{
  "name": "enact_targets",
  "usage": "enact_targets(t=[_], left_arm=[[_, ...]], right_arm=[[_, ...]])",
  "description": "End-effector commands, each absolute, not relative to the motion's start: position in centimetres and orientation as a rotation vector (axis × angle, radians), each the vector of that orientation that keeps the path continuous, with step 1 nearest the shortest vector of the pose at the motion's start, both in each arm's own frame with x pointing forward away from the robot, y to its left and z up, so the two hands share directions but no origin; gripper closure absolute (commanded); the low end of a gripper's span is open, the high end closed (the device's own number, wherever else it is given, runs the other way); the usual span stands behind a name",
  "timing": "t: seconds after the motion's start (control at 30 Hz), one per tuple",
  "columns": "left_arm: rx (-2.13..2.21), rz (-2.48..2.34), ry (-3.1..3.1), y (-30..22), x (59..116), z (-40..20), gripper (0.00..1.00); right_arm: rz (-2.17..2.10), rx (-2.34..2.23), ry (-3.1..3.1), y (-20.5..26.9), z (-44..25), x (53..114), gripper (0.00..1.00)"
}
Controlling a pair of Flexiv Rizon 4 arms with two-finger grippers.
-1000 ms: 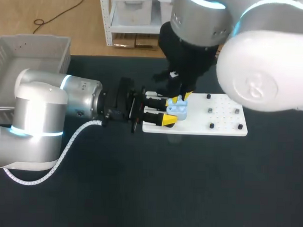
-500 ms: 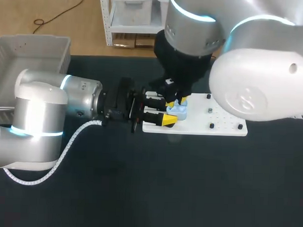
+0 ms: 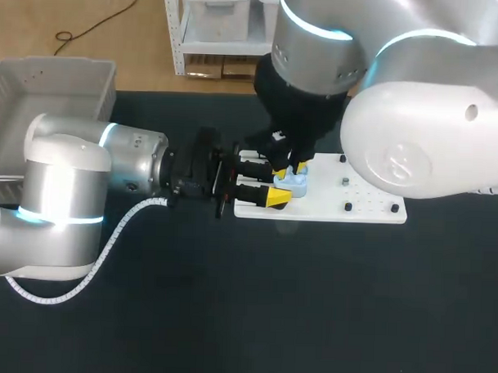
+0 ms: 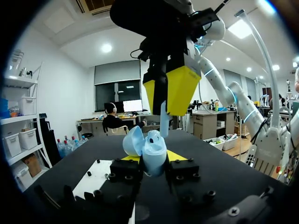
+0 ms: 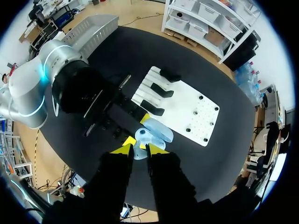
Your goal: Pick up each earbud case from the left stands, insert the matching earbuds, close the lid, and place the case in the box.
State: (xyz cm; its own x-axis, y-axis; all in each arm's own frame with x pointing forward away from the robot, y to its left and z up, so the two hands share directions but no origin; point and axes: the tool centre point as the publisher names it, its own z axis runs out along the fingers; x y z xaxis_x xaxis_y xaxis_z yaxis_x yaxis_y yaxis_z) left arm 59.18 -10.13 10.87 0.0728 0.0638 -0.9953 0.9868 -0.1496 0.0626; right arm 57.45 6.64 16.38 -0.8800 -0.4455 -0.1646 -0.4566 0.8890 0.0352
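My left jaws (image 4: pixel 152 159) clamp the open earbud case (image 4: pixel 150 150) over the white board (image 3: pixel 371 199). My right jaws (image 4: pixel 169 100) half-hide it in the head view; both wrist views show them pinching a pale earbud (image 4: pixel 164 122).

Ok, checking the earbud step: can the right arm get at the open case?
Probably yes: the left pincer holds the case lid-open, and the right pincer hangs directly above it, nothing between.
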Motion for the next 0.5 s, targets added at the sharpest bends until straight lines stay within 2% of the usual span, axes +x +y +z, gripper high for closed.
enact_targets(t=[0.03,0.5], left_arm=[[1.397,-1.226,1.136,-10.12,59.00,10.85,1.00],[1.397,-1.226,1.136,-10.12,59.00,10.85,1.00]], right_arm=[[0.113,-0.693,2.904,6.65,16.07,57.53,1.00],[0.109,-0.686,2.917,6.60,15.45,57.94,1.00]])
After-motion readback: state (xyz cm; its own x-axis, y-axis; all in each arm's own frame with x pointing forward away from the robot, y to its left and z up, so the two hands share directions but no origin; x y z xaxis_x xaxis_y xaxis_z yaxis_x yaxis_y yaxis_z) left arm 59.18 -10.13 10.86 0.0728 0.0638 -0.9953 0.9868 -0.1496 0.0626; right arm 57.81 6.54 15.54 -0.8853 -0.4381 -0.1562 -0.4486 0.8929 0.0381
